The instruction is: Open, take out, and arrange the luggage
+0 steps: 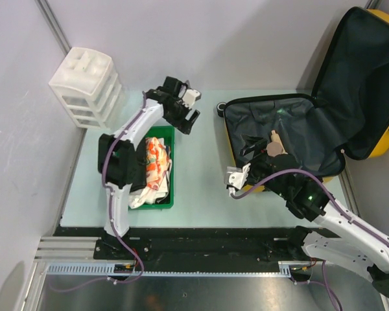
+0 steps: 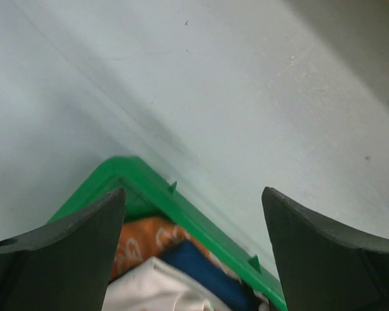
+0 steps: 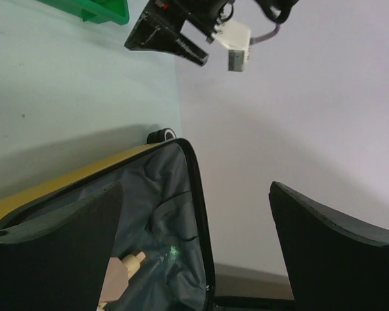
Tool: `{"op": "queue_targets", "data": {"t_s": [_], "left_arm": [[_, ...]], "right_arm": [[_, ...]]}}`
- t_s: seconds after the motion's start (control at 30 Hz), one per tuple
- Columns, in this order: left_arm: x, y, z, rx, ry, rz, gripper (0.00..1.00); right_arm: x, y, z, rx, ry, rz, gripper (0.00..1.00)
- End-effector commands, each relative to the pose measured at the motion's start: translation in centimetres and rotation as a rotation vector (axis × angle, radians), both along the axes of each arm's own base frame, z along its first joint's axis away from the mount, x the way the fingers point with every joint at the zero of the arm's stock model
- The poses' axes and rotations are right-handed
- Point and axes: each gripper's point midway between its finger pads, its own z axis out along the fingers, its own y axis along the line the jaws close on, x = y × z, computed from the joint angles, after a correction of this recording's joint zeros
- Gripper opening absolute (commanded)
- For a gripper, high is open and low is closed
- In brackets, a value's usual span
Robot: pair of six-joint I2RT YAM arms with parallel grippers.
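A yellow hard-shell suitcase is shown lying open on the table, lid raised, with a small tan object resting on its black lining. Left of the suitcase, the left gripper is held wide and empty above the far corner of a green tray of clothes; at the suitcase's near edge, the right gripper is likewise spread wide, gripping nothing. The shell is judged stiff, smooth and bulky, so its rim would be the surest hold.

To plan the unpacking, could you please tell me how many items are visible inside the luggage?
1: a tan wooden figure lying in the middle of the luggage; dark items may be hidden against its black lining.
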Motion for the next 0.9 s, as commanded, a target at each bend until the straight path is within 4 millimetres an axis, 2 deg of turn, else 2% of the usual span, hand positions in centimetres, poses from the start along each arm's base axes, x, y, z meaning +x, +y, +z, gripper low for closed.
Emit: {"op": "queue_targets", "data": {"t_s": [0.0,0.1,0.13,0.2,0.23,0.3,0.33,0.4,0.43,0.5,0.53,0.57,0.63,0.87], "left_arm": [[2.6,-0.7,-0.9,0.088,-0.071,-0.003,0.90],[2.9,0.7,-4.1,0.197,-0.053,-0.027,0.91],[2.3,1.3,-5.8,0.234,-0.024,-0.042,0.91],[1.9,2.1,-7.0,0.269,-0.025,-0.085,0.90],[0.6,3.2,-8.9,0.319,0.012,-0.102,0.89],[0.2,4.0,-9.1,0.355,-0.012,-0.141,0.88],[-1.4,4.7,-10.6,0.379,0.028,-0.169,0.86],[-2.3,5.8,-10.8,0.421,0.023,-0.211,0.86],[-3.9,6.8,-12.2,0.449,0.064,-0.231,0.85],[-4.4,8.0,-12.0,0.487,0.040,-0.243,0.86],[-5.7,9.3,-13.0,0.506,0.074,-0.250,0.86],[-5.6,9.7,-12.5,0.515,0.042,-0.267,0.87],[-6.8,11.5,-13.3,0.539,0.071,-0.269,0.88],[-7.7,16.7,-13.1,0.588,0.096,-0.182,0.89]], "right_arm": [[0.1,-1.5,0.1,0.023,0.023,-0.054,1.00],[0.3,-1.8,0.0,0.023,0.027,-0.062,1.00],[0.3,-1.8,0.0,0.022,0.029,-0.061,1.00],[0.4,-2.1,0.0,0.025,0.029,-0.067,1.00],[0.4,-2.1,-0.1,0.023,0.032,-0.064,1.00],[0.5,-2.3,0.0,0.026,0.032,-0.066,1.00],[0.5,-2.4,0.0,0.024,0.032,-0.067,1.00],[0.6,-2.6,0.0,0.024,0.031,-0.070,1.00],[0.6,-2.6,-0.1,0.021,0.034,-0.070,1.00],[0.7,-2.7,-0.1,0.021,0.034,-0.067,1.00],[0.7,-2.8,-0.1,0.021,0.034,-0.070,1.00],[0.7,-2.8,0.0,0.024,0.032,-0.070,1.00],[0.8,-2.8,-0.1,0.023,0.036,-0.072,1.00],[1.0,-2.7,0.1,0.025,0.027,-0.071,1.00]]}}
